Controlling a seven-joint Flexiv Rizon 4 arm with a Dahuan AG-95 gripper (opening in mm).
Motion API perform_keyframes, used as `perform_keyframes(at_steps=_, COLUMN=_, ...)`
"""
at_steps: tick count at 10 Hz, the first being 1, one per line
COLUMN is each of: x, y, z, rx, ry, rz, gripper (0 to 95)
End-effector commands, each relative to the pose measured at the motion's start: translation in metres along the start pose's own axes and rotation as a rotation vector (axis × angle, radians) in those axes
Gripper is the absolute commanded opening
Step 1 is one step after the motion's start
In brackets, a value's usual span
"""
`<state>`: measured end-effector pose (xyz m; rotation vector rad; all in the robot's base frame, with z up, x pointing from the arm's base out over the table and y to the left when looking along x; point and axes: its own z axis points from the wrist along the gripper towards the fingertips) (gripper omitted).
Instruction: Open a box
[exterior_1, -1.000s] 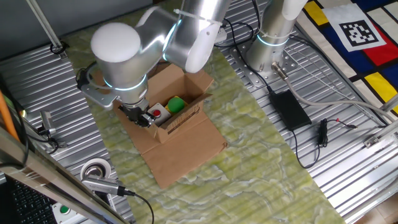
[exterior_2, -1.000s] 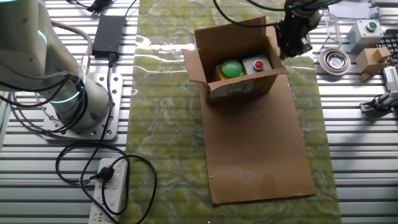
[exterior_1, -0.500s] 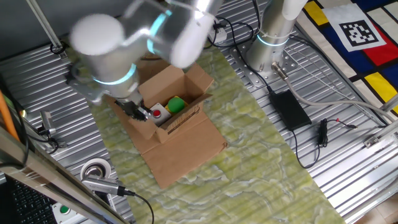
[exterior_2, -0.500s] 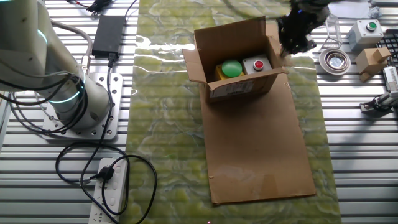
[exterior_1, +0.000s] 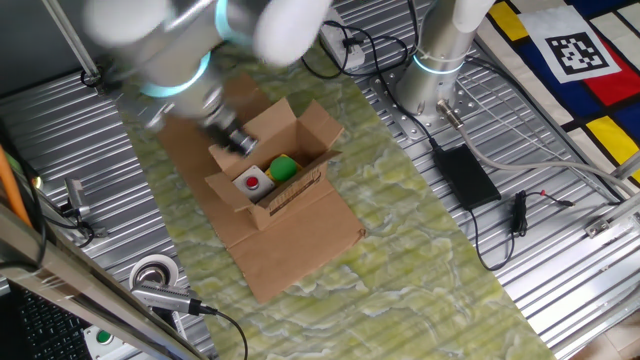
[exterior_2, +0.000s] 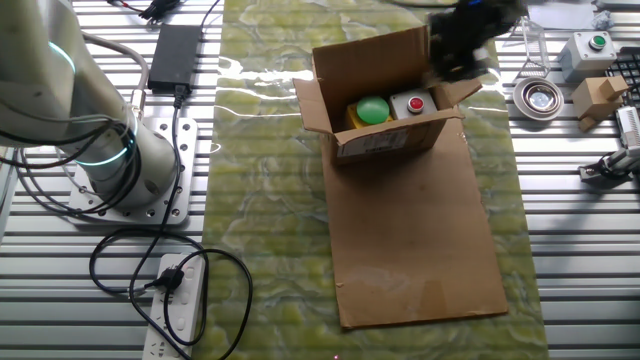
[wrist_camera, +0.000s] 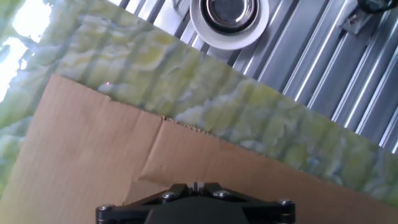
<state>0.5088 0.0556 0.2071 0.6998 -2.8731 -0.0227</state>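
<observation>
One fixed view: the box (exterior_1: 272, 172) stands open on the cardboard sheet (exterior_1: 290, 250), blurred tool (exterior_1: 232, 140) above its flap, finger state indiscernible; the other fixed view: tool (exterior_2: 455, 55) beside it; hand view, like both fixed views, shows nested round bowls (wrist_camera: 229, 18).

Probably a robotics lab: ribbed metal tabletop (exterior_1: 560, 250), bolted arm base (exterior_1: 432, 80), calibration marker sheet (exterior_1: 572, 52), power brick (exterior_1: 464, 175), power strip (exterior_2: 178, 305), loose cables (exterior_2: 120, 262).
</observation>
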Motion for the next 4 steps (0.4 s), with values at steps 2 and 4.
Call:
perform_keyframes(at_steps=2, x=0.033, y=0.015, z=0.0, rx=-0.014, ry=0.008, rz=0.046, gripper=0.0)
perform_keyframes(at_steps=4, x=0.047, y=0.027, z=0.003, rx=-0.014, ry=0.001, rz=0.074, gripper=0.0)
